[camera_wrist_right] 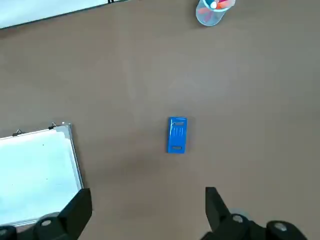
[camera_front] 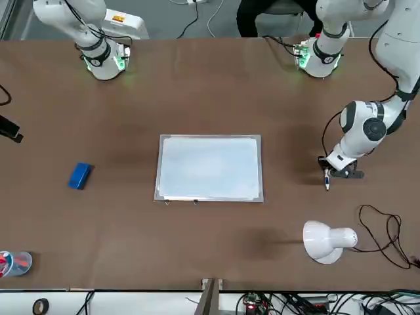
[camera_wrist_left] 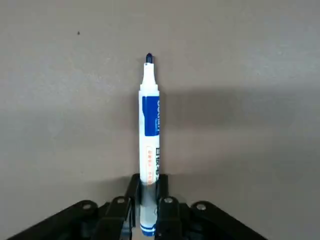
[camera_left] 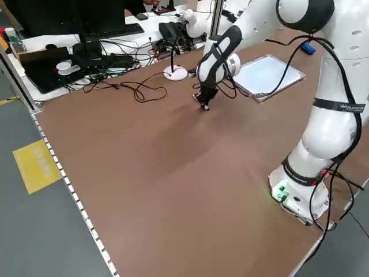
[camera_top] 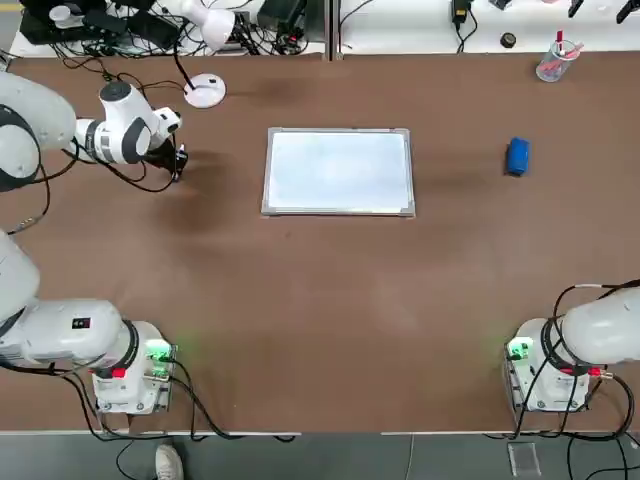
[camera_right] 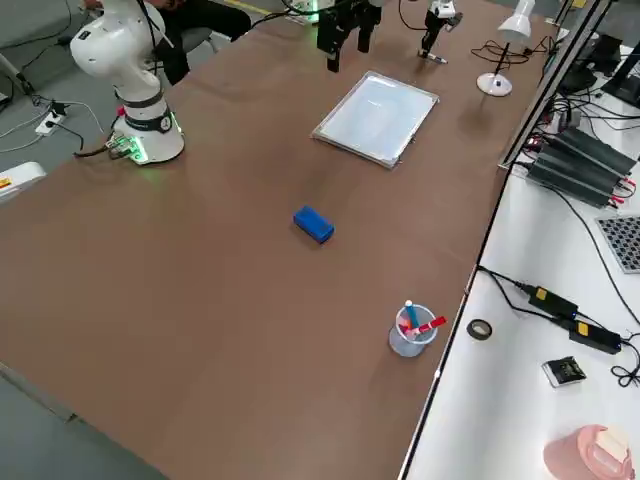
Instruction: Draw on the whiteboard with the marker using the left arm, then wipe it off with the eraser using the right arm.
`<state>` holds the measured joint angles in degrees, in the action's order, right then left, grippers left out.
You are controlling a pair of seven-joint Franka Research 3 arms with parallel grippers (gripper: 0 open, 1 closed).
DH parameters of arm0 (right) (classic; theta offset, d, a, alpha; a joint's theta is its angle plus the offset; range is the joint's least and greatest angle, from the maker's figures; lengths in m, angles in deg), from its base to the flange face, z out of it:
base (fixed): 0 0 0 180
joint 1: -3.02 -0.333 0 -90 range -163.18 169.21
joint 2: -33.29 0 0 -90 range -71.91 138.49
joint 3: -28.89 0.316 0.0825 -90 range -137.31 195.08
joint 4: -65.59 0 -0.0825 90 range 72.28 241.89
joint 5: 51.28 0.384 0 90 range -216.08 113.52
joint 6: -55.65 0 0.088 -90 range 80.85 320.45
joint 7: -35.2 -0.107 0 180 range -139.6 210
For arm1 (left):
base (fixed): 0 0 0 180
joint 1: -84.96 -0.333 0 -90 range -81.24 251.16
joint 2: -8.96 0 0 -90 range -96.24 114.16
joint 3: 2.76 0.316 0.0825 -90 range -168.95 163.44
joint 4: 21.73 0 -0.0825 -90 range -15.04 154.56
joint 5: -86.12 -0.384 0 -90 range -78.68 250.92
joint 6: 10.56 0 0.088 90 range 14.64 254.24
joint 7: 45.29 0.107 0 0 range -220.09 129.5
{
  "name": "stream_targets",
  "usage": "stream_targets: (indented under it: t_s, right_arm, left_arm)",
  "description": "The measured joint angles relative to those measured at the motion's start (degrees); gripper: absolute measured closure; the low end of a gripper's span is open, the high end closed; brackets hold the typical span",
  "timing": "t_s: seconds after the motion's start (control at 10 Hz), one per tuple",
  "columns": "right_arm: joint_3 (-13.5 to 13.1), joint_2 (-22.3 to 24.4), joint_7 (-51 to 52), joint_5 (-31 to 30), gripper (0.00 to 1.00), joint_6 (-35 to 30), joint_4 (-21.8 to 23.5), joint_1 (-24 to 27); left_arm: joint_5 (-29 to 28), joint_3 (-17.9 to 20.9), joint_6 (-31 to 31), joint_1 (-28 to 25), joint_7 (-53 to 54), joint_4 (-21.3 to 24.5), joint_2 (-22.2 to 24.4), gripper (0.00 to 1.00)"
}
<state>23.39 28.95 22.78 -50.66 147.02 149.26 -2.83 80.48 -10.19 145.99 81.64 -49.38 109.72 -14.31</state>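
Clamped together on the tail end of the slim white marker with a blue label band (camera_wrist_left: 149, 150), the left arm's black two-finger gripper (camera_wrist_left: 148, 202) is down at the brown table (camera_top: 330, 300) on its left side, well to the left of the flat white whiteboard with a thin silver frame (camera_top: 338, 171). That marker lies along the tabletop with its dark uncapped tip pointing away from the fingers. Just beyond this gripper, at the far edge, stands a white desk lamp with a round base (camera_top: 205, 90).

Over on the right, the right arm's gripper (camera_wrist_right: 145, 210) hangs high above the table with its fingers spread wide apart, holding nothing. Below it, the small bright blue rectangular eraser (camera_top: 517, 156) lies flat, well to the right of the whiteboard. Farther off in the far right corner stands a clear plastic cup holding red items (camera_top: 552, 62).
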Motion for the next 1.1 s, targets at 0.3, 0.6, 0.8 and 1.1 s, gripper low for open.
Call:
stream_targets:
  t_s: [0.3,0.6,0.8,1.1]
  right_arm:
    - [0.0,0.0,0.0,0.0,0.0,0.0,0.1,0.0]
    - [0.1,-0.1,0.0,0.0,0.0,0.0,0.1,0.0]
    - [0.1,-0.3,0.0,0.1,0.0,0.0,0.1,-0.3]
    - [0.1,-0.4,0.0,0.1,0.0,0.3,0.1,-0.7]
  left_arm:
    - [0.0,-0.2,-1.3,0.1,-0.7,-1.3,-0.2,0.83]
    - [1.3,-4.2,-9.8,0.0,-7.5,-6.4,0.0,0.83]
    - [5.8,-8.9,-17.7,0.2,-15.1,-11.7,0.2,0.83]
    - [17.1,-15.2,-27.1,1.2,-24.7,-19.2,0.3,0.83]
